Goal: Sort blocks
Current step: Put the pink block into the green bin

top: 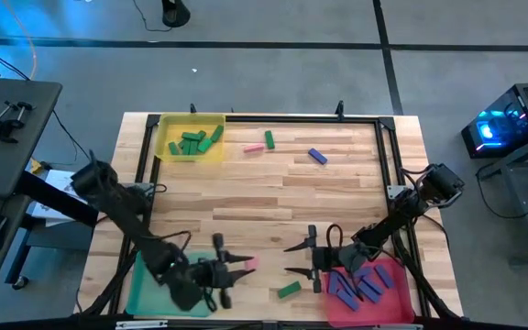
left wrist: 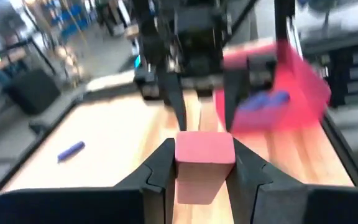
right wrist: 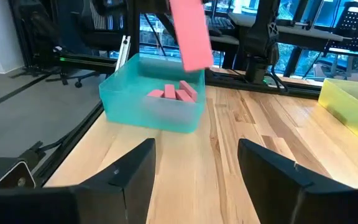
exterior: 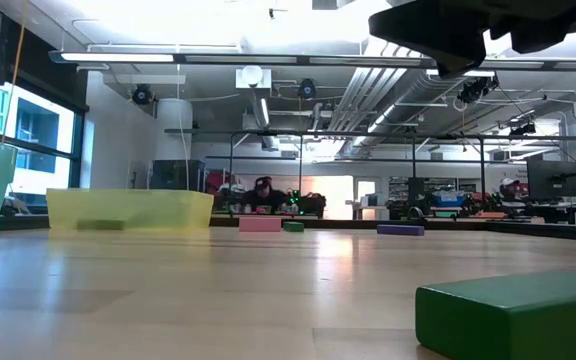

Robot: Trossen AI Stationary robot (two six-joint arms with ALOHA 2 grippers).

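Note:
My left gripper (top: 236,268) is near the table's front edge, just right of the teal tray (top: 147,291), and is shut on a pink block (left wrist: 204,163). In the right wrist view that block (right wrist: 190,32) shows in the air above the teal tray (right wrist: 149,111), which holds pink blocks. My right gripper (top: 293,258) stands open facing it, beside the pink-red tray (top: 394,295), with nothing between its fingers. A green block (top: 289,290) lies flat on the table below the gap between them. My left gripper pinches the pink block by two opposite sides (left wrist: 180,168) between its two fingers. The fingers come about level from the table's left side. The block is lifted clear of the table and stands roughly upright, slightly tilted, with its upper end (left wrist: 205,148) above the fingertips.
The yellow tray (top: 165,124) at the far left holds green blocks. A pink block (top: 257,147), a green one (top: 269,139) and a purple one (top: 317,156) lie on the far part of the table. Purple blocks (top: 356,284) fill the pink-red tray.

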